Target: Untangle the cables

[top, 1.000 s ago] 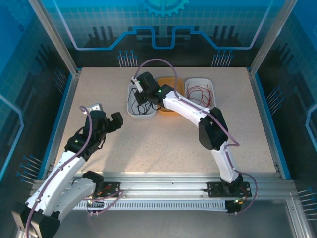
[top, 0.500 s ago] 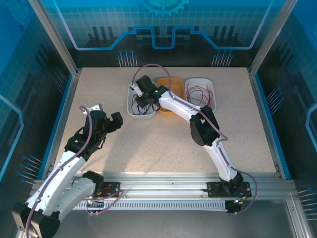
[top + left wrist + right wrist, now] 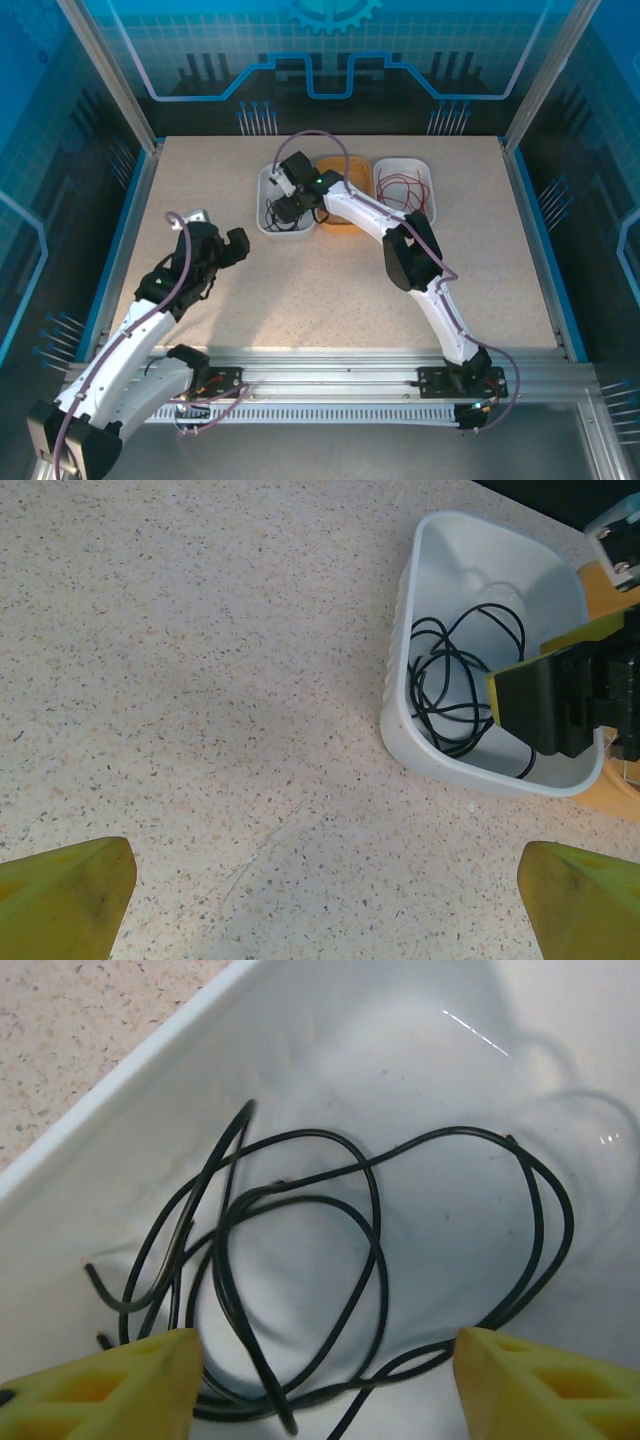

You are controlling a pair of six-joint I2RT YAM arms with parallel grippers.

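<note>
1. The right gripper [image 3: 320,1380] hangs inside the left white bin [image 3: 400,730], which sits by the middle of the table's [image 3: 300,290] far edge. Its jaws stand wide apart with nothing between them.
2. The black cable [image 3: 378,1245] lies straight below those jaws on the bin floor, as a loose coil of overlapping loops. A coil like this has no single long axis. Its cut ends sit toward one fingertip's side, close to the bin's long wall.
3. The bin itself runs lengthways from the near side toward the far edge, so I judge any lift has to go straight up between its walls.
4. The left gripper [image 3: 217,233] is spread fully and holds nothing. It hovers over bare table toward the left edge, well apart from the bin, so the right arm is far nearer the black cable.
5. The red cables [image 3: 405,190] lie in the right white bin [image 3: 428,165], beyond the orange bin [image 3: 340,165]. The right arm crosses the orange bin, and I cannot tell what is in it.
</note>
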